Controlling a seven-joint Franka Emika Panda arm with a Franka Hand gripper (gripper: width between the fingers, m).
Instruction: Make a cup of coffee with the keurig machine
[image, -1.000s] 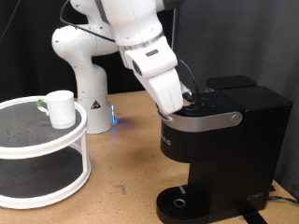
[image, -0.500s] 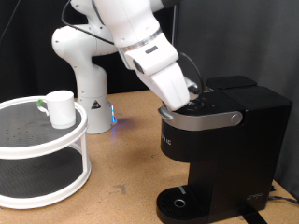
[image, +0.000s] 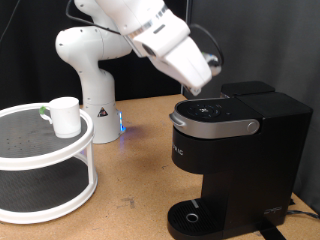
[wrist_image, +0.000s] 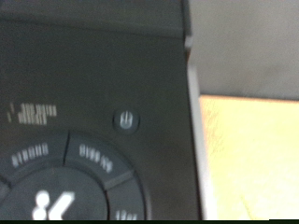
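**Hovering Over the Coffee Maker's Buttons**

The gripper (image: 203, 88) hangs just above the closed lid of the keurig machine (image: 235, 150); whether its fingers are apart or together cannot be told. The white cup (image: 64, 115) sits well apart on the top shelf of the round rack (image: 50, 165), at the exterior view's left, not on the drip tray (image: 193, 217). So the step in hand looks like working the buttons.

The wrist view shows the power button (wrist_image: 126, 119) and ring buttons (wrist_image: 56, 177); their words are too blurry to read for sure.

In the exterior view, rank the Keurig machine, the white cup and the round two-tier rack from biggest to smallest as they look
1. keurig machine
2. round two-tier rack, cut off at the picture's left edge, so its rank against the machine is unsure
3. cup, clearly smallest
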